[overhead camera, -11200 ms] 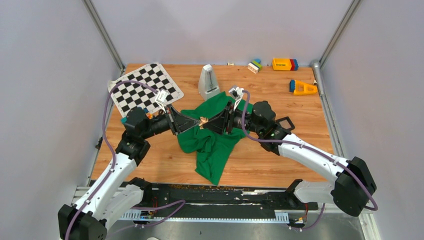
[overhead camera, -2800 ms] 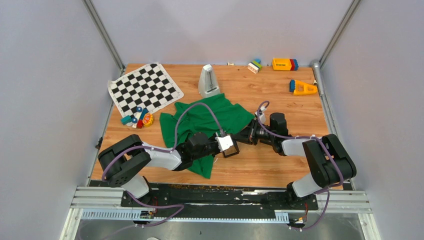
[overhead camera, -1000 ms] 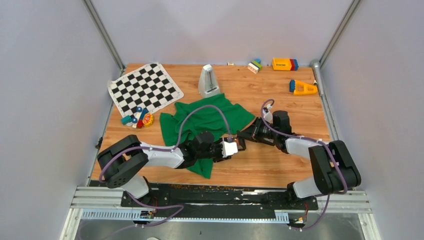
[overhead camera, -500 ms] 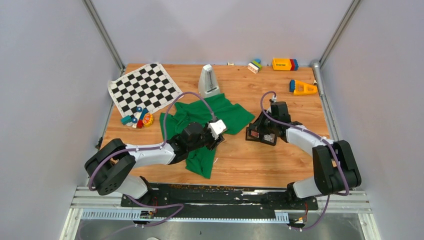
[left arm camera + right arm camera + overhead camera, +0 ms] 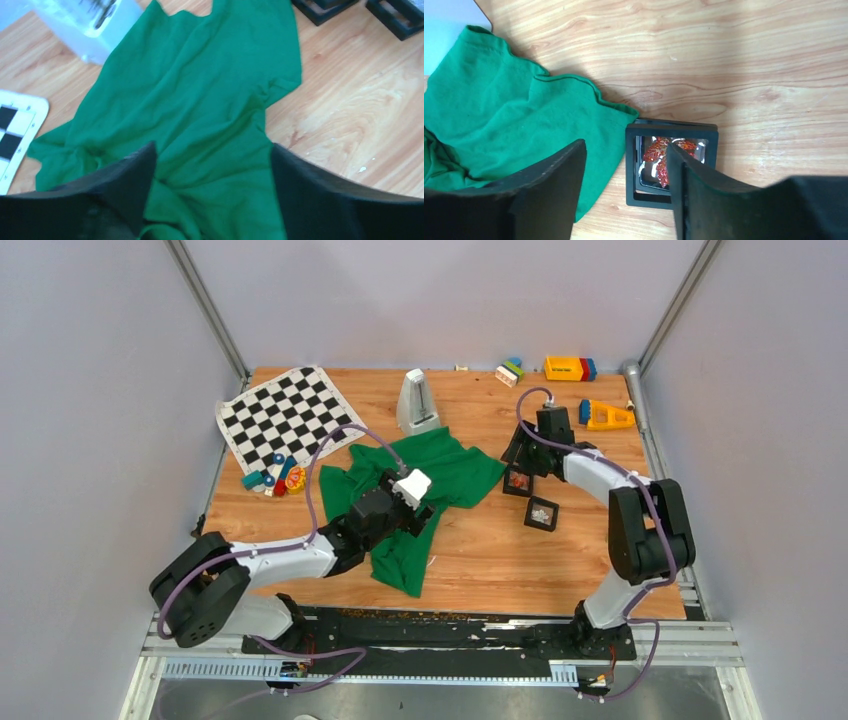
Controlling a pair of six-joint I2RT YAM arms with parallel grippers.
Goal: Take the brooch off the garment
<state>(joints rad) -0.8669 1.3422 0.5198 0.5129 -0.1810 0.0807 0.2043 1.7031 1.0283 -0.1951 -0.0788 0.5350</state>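
The green garment (image 5: pixel 440 468) lies crumpled mid-table. The brooch (image 5: pixel 518 481), red-orange in a black square frame, rests on the wood at the cloth's right edge. In the right wrist view the brooch (image 5: pixel 655 150) sits just beyond my open right gripper (image 5: pixel 625 149), whose right finger covers part of it; nothing is between the fingers. From above, the right gripper (image 5: pixel 517 460) hovers over that frame. My left gripper (image 5: pixel 418 505) stands open over the garment (image 5: pixel 200 95), holding nothing (image 5: pixel 212 150).
A second black square frame (image 5: pixel 541 513) with pale contents lies right of the garment. A chequered mat (image 5: pixel 290 418) and small toys (image 5: pixel 275 480) are at the left. A grey metronome (image 5: pixel 417 400) stands behind the cloth. Coloured blocks (image 5: pixel 570 368) lie at the back right.
Both grippers have opened. The right one let the brooch frame go onto the table and moved toward the back. The left arm drew back left over the garment. A second frame now lies on the wood.
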